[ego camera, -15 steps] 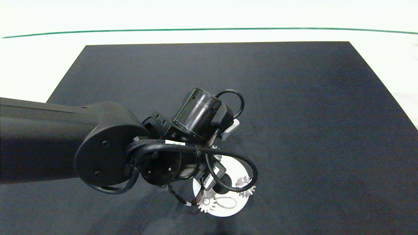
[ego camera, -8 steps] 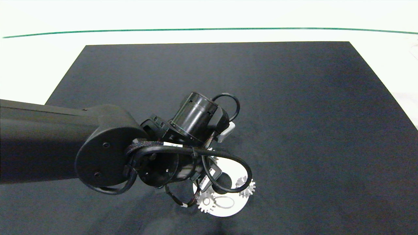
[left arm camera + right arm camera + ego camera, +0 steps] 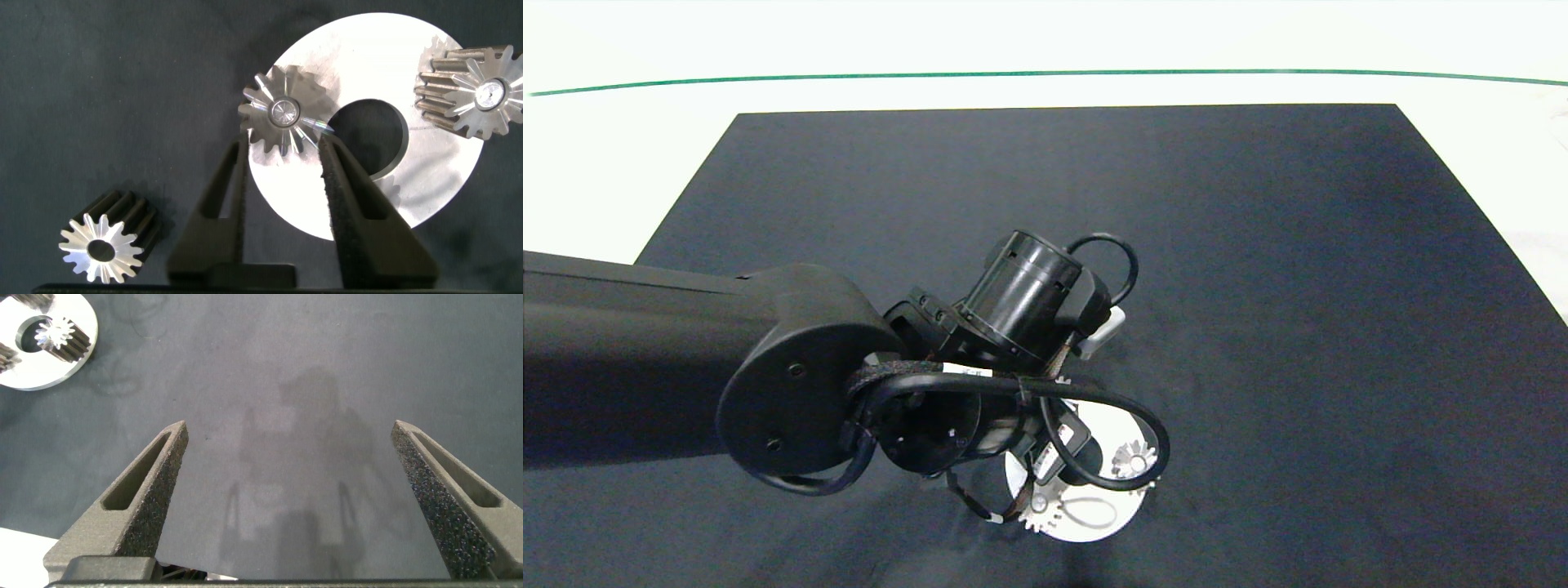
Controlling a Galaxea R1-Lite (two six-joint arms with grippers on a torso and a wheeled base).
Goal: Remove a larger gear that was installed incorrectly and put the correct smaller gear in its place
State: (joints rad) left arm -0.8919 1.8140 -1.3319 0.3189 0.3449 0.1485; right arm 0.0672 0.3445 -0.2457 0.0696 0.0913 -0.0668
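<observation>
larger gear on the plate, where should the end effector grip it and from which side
Probably across its toothed rim, on opposite sides, coming down from above: the larger gear lies flat on the plate, face up, its centre hole too small to use. The open left end effector lines up with it. The right end effector hangs over the mat.
</observation>
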